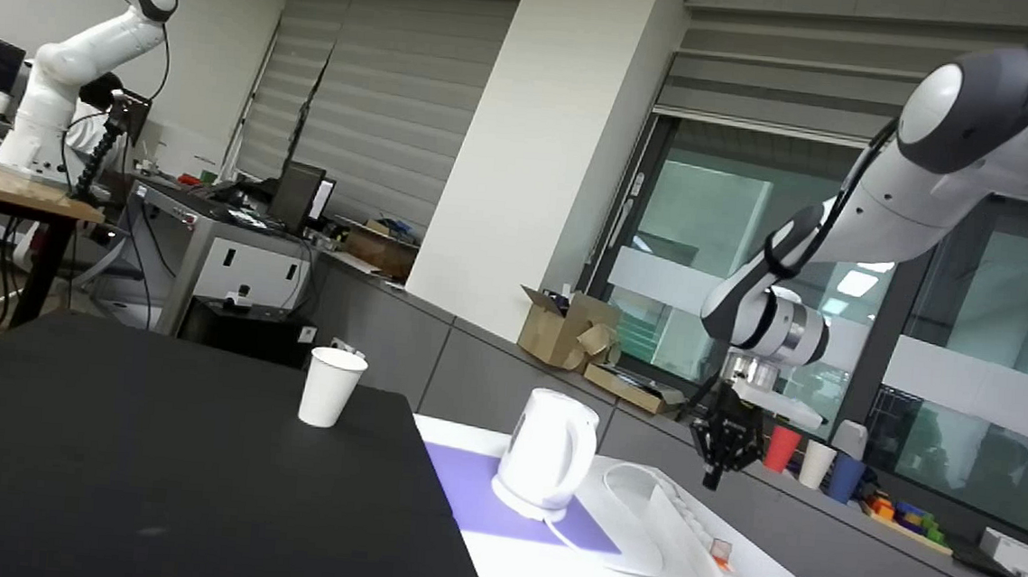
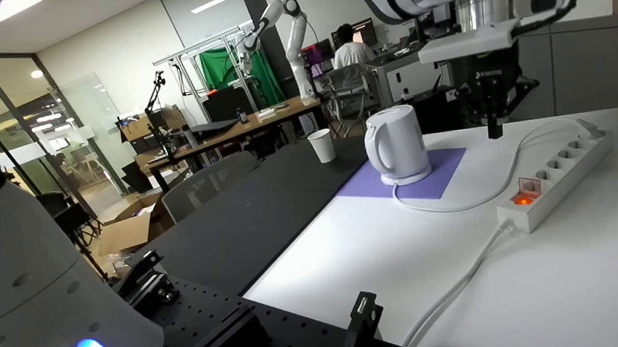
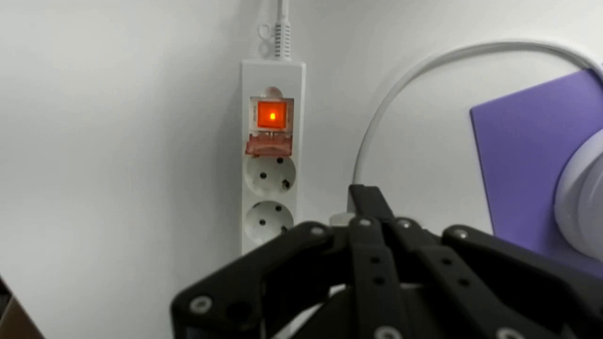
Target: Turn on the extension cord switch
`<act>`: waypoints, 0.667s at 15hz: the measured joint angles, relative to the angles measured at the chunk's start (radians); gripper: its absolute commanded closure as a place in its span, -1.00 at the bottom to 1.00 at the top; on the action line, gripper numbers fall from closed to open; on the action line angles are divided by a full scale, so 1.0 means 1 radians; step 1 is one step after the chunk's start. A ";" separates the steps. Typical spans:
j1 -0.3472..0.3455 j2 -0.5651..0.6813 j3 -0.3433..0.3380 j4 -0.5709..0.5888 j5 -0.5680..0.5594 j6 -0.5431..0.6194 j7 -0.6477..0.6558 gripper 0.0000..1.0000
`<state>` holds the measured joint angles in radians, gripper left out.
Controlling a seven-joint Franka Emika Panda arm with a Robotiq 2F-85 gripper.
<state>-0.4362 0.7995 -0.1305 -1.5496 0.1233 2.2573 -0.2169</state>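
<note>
A long, low white plastic power strip [image 2: 562, 180] lies flat on a white tabletop [image 2: 591, 266], the square orange switch [image 3: 272, 115] at one end aglow, a sign, I judge, that the power is on and my job all but done. A hinged, see-through red cover [image 3: 269, 144] stands tipped back toward the round white sockets [image 3: 270, 175], probably to leave the switch bare for pressing. The strip's white supply cord [image 3: 282, 40] leaves at the switch end; at the opposite end sits a white plug [image 2: 590, 129], its thin white cable [image 2: 457, 209] looping to the base of a white plastic electric kettle [image 2: 398, 143], presumably hooked up so the strip can feed it. The kettle stands upright on a flat purple mat [image 2: 448, 167], likely its marked spot; farther off, a white paper cup [image 2: 322, 145] stands on a black tabletop [image 2: 245, 212].

Above the white tabletop hangs my black Robotiq gripper [image 2: 494, 128], pointing down, its fingers [image 3: 363, 201] drawn together with nothing seen between them, a shape I would pick for poking a button. In the wrist view the tips show to the kettle side of the strip, apart from the switch. In an exterior view my white-and-grey jointed arm [image 1: 927, 204] slopes down from the upper corner, the wrist bent so the gripper hangs nearly vertical.
</note>
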 measured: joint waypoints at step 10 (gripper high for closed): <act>0.124 -0.227 -0.088 -0.227 -0.143 0.178 0.058 0.22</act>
<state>-0.3121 0.5729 -0.2186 -1.7767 -0.0201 2.4357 -0.1588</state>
